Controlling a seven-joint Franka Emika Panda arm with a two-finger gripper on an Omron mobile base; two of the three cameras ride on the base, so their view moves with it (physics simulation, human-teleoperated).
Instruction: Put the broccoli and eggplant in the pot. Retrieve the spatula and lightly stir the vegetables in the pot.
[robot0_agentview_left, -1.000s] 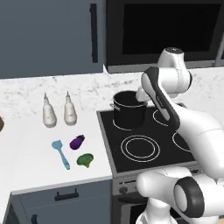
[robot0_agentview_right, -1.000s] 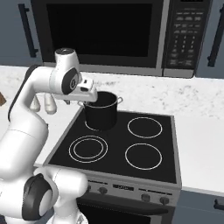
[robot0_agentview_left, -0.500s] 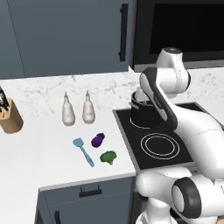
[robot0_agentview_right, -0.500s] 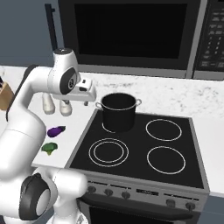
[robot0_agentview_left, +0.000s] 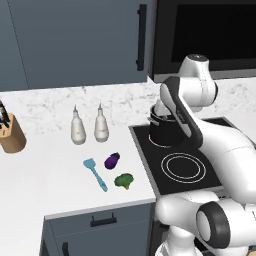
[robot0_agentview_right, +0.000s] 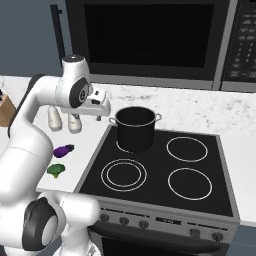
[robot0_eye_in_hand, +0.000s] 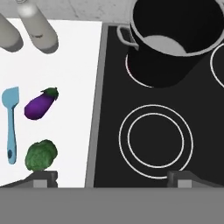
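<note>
I see the jaws spread wide and holding nothing; the gripper (robot0_eye_in_hand: 111, 178) hangs above the seam between the counter (robot0_eye_in_hand: 70, 87) and the stove top (robot0_eye_in_hand: 109, 144), with one fingertip over the white counter and the other over the black glass.

Pot (robot0_eye_in_hand: 175, 39): upright on the rear burner on the counter side of the stove. Its black wall and silvery rim are clear in the hand view, one side handle faces the counter, and I see a pale patch inside it. In the right base view the pot (robot0_agentview_right: 135, 129) stands just beyond the hand.

Broccoli (robot0_eye_in_hand: 41, 155): on the counter near the stove's edge, close to my nearer fingertip but apart from it. In the left base view the broccoli (robot0_agentview_left: 124, 180) is the item nearest the counter's front edge.

Eggplant (robot0_eye_in_hand: 39, 105): lying on its side just behind the broccoli, stem cap towards the stove. Not touching the broccoli.

Spatula (robot0_eye_in_hand: 10, 122): flat on the counter beside both vegetables, on the side away from the stove, blade towards the wall. In the left base view the spatula (robot0_agentview_left: 95, 173) lies at a slant.

Two pale bottles (robot0_agentview_left: 88, 126) stand side by side behind these items. A knife block (robot0_agentview_left: 11, 134) is further along the counter.
</note>
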